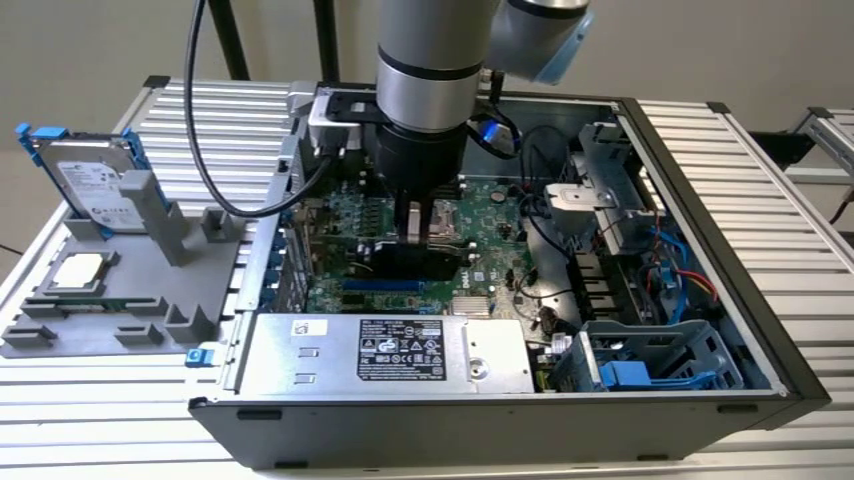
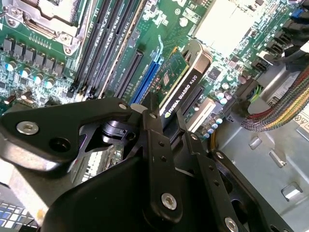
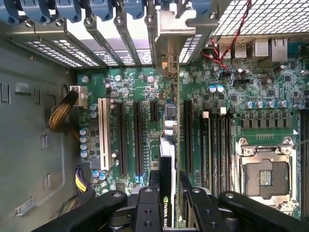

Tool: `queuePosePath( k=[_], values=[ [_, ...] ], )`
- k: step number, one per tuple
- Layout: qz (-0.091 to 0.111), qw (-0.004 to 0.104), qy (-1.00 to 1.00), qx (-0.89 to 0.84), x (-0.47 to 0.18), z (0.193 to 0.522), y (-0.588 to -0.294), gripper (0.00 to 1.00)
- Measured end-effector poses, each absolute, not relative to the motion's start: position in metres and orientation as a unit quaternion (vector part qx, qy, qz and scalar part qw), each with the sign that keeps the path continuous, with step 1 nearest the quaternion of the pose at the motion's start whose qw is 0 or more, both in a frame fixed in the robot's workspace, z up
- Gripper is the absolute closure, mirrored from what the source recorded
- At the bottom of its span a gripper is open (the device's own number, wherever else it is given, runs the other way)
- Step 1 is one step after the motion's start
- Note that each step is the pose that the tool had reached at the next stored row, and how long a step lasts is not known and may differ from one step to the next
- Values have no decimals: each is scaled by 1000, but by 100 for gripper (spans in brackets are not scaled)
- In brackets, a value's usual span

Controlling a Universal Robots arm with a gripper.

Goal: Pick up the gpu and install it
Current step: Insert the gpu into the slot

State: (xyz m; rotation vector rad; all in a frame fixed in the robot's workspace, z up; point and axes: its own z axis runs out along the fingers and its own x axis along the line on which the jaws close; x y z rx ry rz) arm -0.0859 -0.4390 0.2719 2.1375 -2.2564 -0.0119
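Gripping the gpu [image 2: 179,86] edge-on, my pincer [image 3: 167,193] holds it upright over the motherboard [image 3: 130,121] to meet its slots.

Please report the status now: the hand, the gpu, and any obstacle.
Hand shut on the gpu, inside the open computer case. Gpu edge-down over the motherboard slots. No obstacle seen at the slots.

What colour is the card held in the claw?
The gpu has a black edge and a green board, clearest in the second wrist view.
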Motion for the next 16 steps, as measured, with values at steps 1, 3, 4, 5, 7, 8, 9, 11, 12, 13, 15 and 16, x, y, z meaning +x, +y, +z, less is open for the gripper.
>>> queuePosePath(
  k=[1, 3, 4, 5, 7, 8, 9, 11, 12, 13, 15, 16],
  values=[
    [-4, 17, -726, 688, -86, 271, -439, 100],
    [-4, 17, -726, 688, -88, 270, -439, 100],
    [-4, 17, -726, 688, -89, 269, -439, 100],
    [-4, 17, -726, 688, -89, 269, -439, 100],
    [-5, 18, -726, 688, -91, 267, -439, 100],
    [-5, 18, -726, 688, -92, 267, -439, 100],
    [-5, 18, -726, 688, -92, 266, -439, 100],
    [-5, 18, -726, 688, -93, 265, -439, 100],
    [-5, 18, -726, 688, -93, 265, -439, 100],
    [-5, 18, -726, 688, -94, 264, -439, 100],
    [-5, 18, -726, 688, -94, 264, -439, 100],
    [-5, 19, -726, 688, -94, 264, -439, 100]
  ],
)
